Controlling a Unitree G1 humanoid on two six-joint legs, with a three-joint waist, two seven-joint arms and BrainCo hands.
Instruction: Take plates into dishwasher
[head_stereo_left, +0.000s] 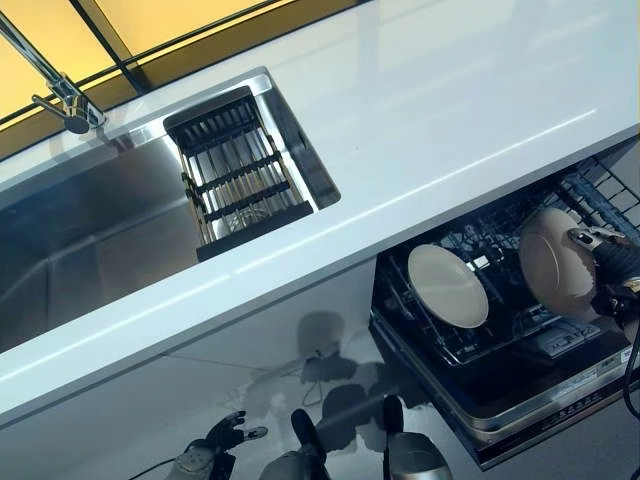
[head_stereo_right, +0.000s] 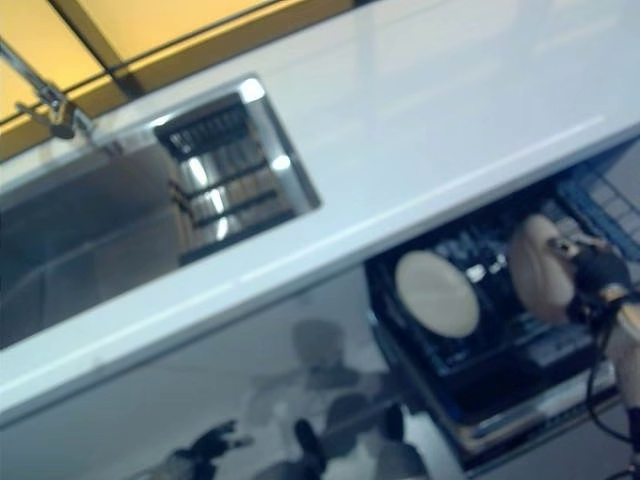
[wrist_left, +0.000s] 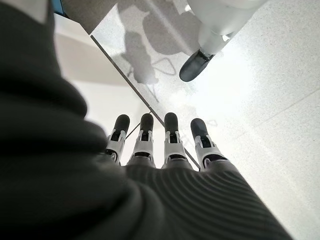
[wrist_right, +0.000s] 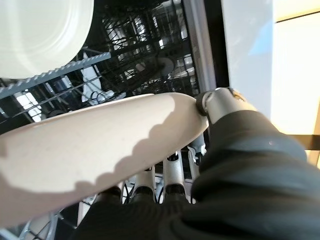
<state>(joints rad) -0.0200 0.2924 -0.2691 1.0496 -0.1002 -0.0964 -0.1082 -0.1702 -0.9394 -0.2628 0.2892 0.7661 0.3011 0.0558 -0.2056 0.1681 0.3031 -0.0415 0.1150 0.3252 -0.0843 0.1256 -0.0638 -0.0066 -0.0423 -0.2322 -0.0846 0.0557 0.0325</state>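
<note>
A cream plate (head_stereo_left: 447, 285) stands on edge in the pulled-out dishwasher rack (head_stereo_left: 470, 345) under the white counter. My right hand (head_stereo_left: 612, 272) holds a second cream plate (head_stereo_left: 552, 258) upright over the rack's right part, thumb on its rim and fingers behind it. In the right wrist view that plate (wrist_right: 90, 150) fills the middle, pinched by the thumb (wrist_right: 220, 102), with the racked plate (wrist_right: 42, 35) beyond. My left hand (head_stereo_left: 215, 440) hangs low by the floor, fingers (wrist_left: 145, 137) straight and holding nothing.
The steel sink (head_stereo_left: 90, 240) holds a black drying rack (head_stereo_left: 240, 175), with a tap (head_stereo_left: 60, 95) at its back left. The white counter (head_stereo_left: 450, 110) overhangs the dishwasher. The open dishwasher door (head_stereo_left: 545, 410) juts toward me.
</note>
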